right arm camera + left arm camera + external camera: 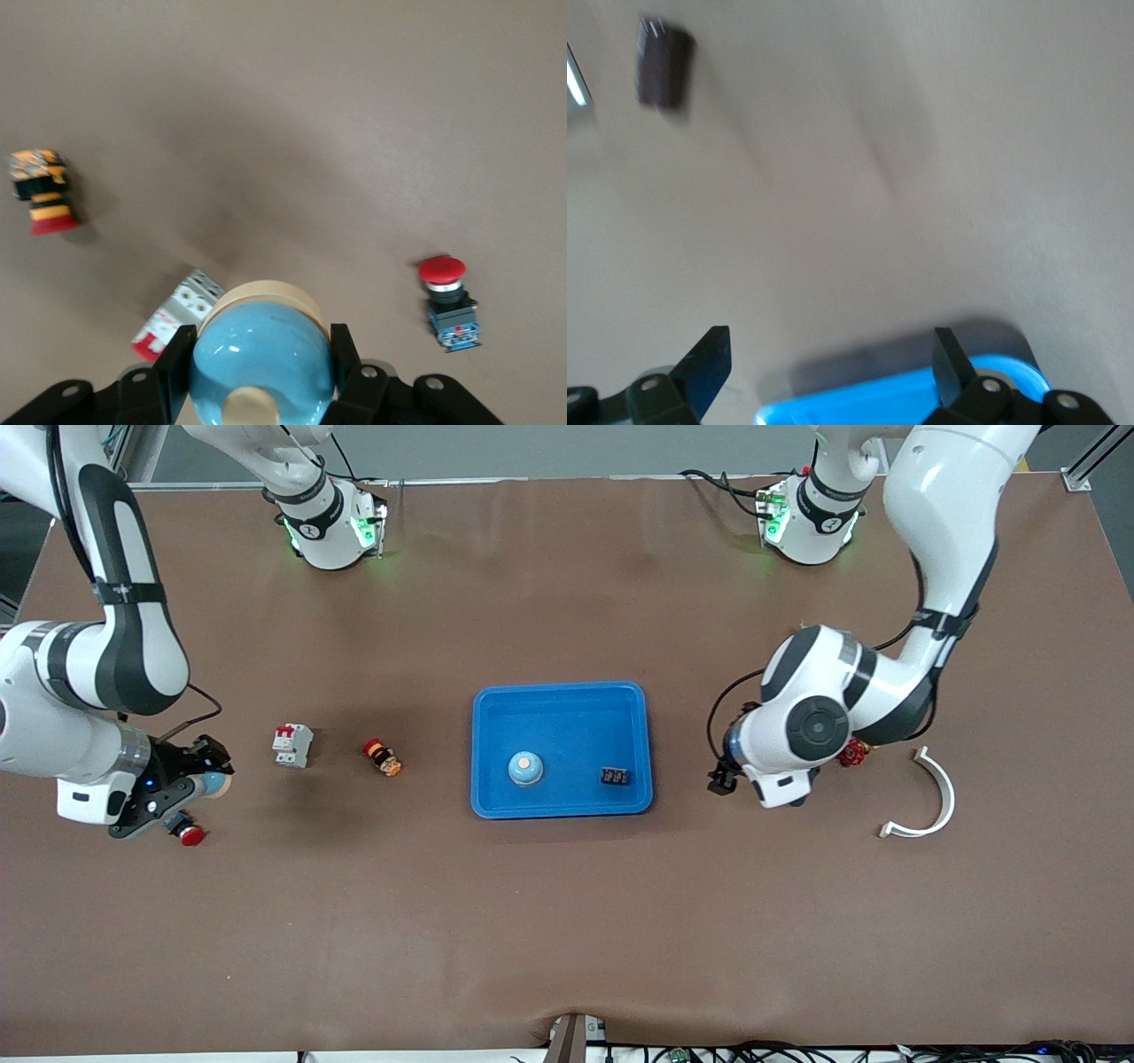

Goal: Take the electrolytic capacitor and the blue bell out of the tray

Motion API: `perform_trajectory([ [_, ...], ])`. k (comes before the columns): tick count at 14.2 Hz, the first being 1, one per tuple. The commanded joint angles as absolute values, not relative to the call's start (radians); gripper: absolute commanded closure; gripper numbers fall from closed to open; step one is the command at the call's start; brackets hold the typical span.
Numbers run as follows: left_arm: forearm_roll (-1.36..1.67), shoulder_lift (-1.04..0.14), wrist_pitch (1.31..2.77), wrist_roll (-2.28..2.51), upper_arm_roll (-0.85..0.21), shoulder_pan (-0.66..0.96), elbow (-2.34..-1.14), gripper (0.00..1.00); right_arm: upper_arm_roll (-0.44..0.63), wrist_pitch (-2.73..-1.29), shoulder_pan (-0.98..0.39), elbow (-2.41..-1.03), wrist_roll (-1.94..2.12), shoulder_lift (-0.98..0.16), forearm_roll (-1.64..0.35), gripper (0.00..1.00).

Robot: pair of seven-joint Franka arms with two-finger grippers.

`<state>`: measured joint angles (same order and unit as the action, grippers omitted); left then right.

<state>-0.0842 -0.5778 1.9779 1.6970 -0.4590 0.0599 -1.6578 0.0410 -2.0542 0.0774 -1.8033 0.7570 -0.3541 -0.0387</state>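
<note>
A blue bell with a cream base sits between the fingers of my right gripper, which is shut on it well above the table at the right arm's end. The right wrist view shows the bell clamped between both pads. A second blue bell stands in the blue tray. My left gripper is open and empty beside the tray's edge toward the left arm's end. In the left wrist view the open left gripper is over the tray corner, with the dark capacitor on the table well away. The left arm hides the capacitor in the front view.
A small black part lies in the tray. A red push button lies by the right gripper. A white circuit breaker and a yellow-red button lie between it and the tray. A red part and a white arc lie near the left arm.
</note>
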Motion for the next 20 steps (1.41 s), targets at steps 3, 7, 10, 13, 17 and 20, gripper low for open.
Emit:
perform_trajectory([
  [3, -0.075, -0.678, 2.092, 1.847, -0.457, 0.146, -1.565, 0.06, 0.021, -2.157, 0.156, -1.812, 0.896, -0.419, -0.028, 0.44],
  [7, -0.084, -0.715, 2.21, 1.94, -0.448, 0.215, -1.565, 0.13, 0.021, -2.249, 0.196, -1.83, 0.962, -0.486, -0.032, 0.44],
  [10, -0.086, -0.738, 2.278, 1.996, -0.445, 0.242, -1.568, 0.17, 0.021, -2.299, 0.199, -1.882, 0.962, -0.495, -0.04, 0.44],
  [13, -0.086, -0.759, 2.344, 2.071, -0.378, 0.313, -1.568, 0.17, 0.02, -2.378, 0.206, -1.942, 0.962, -0.495, -0.043, 0.44],
  [17, -0.086, -0.779, 2.371, 2.164, -0.331, 0.362, -1.565, 0.29, 0.02, -2.39, 0.209, -1.951, 0.963, -0.502, -0.044, 0.44],
  [20, -0.087, -0.782, 2.378, 2.181, -0.33, 0.373, -1.575, 0.3, 0.018, -2.433, 0.21, -1.973, 0.963, -0.511, -0.044, 0.44],
])
